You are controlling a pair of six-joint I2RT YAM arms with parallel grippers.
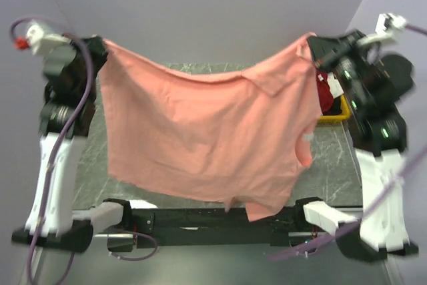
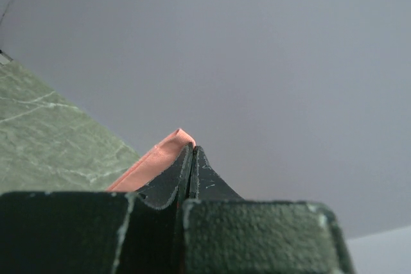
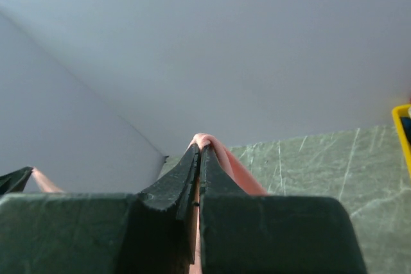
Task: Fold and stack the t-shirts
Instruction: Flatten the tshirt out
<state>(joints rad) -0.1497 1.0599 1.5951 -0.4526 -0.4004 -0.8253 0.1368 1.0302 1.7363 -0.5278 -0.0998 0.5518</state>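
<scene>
A salmon-pink t-shirt (image 1: 207, 141) hangs spread in the air between both arms, high above the table. My left gripper (image 1: 101, 45) is shut on its upper left corner; a pink hem (image 2: 157, 158) sticks out beside the closed black fingers (image 2: 209, 181). My right gripper (image 1: 315, 43) is shut on the upper right corner, with pink cloth (image 3: 221, 155) bunched over its fingertips. The shirt sags in the middle and its lower edge hangs near the arm bases. A dark red t-shirt with white parts (image 1: 326, 91) lies partly hidden behind the pink one at the right.
A yellow tray (image 1: 335, 117) holds the dark red cloth at the right side of the green marbled table (image 1: 333, 165). Its yellow corner (image 3: 402, 134) shows in the right wrist view. Grey walls close the back and sides.
</scene>
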